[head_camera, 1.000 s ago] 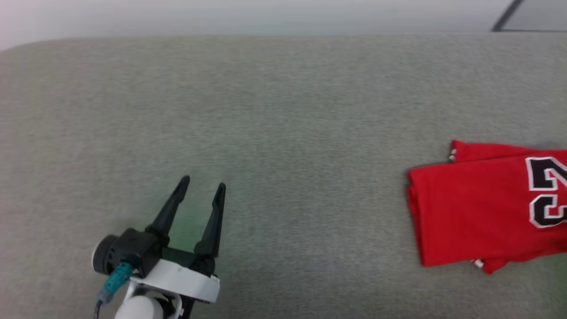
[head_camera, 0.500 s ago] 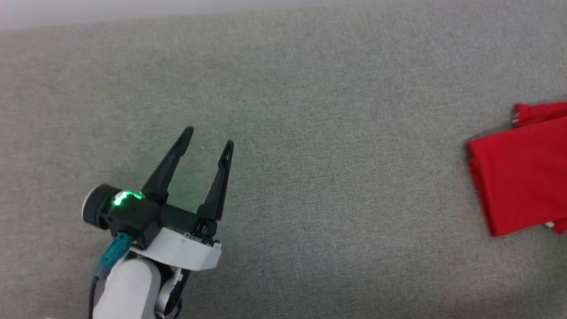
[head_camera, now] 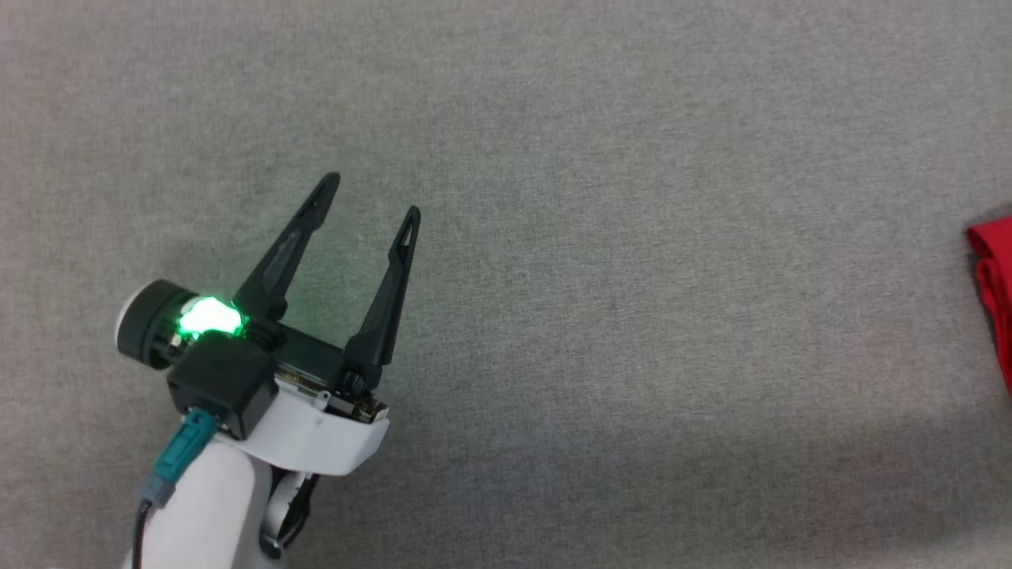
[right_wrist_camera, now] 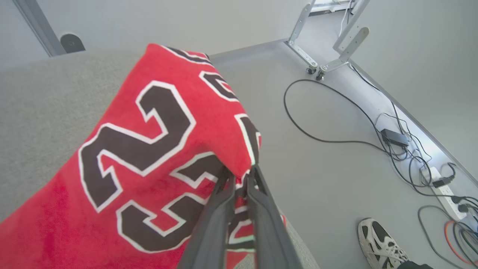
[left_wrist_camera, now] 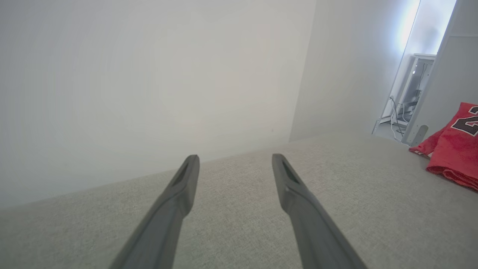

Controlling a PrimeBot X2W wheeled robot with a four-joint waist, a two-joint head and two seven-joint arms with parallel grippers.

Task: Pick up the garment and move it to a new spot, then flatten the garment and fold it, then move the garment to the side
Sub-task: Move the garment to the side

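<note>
The garment (right_wrist_camera: 123, 157) is a folded red jersey with a black-and-white 23. It lies at the right edge of the grey surface (head_camera: 601, 316); the head view catches just its left rim (head_camera: 995, 276), the left wrist view its folded end (left_wrist_camera: 453, 157). My right gripper (right_wrist_camera: 241, 172) is shut on the garment's edge, where it reaches past the surface's side over the floor. My left gripper (head_camera: 371, 195) stands open above bare fabric far to the left, nothing between its fingers (left_wrist_camera: 186, 179).
A person's white sneaker (right_wrist_camera: 381, 243) stands on the floor below the surface's edge, near cables and a power strip (right_wrist_camera: 444, 190). Metal frame legs (right_wrist_camera: 332, 41) stand further off. A white wall (left_wrist_camera: 149, 74) rises behind the surface.
The head camera has tipped down, and my right gripper has pulled the garment to the picture's right edge. The left gripper stays open; its green light now glows bright.
</note>
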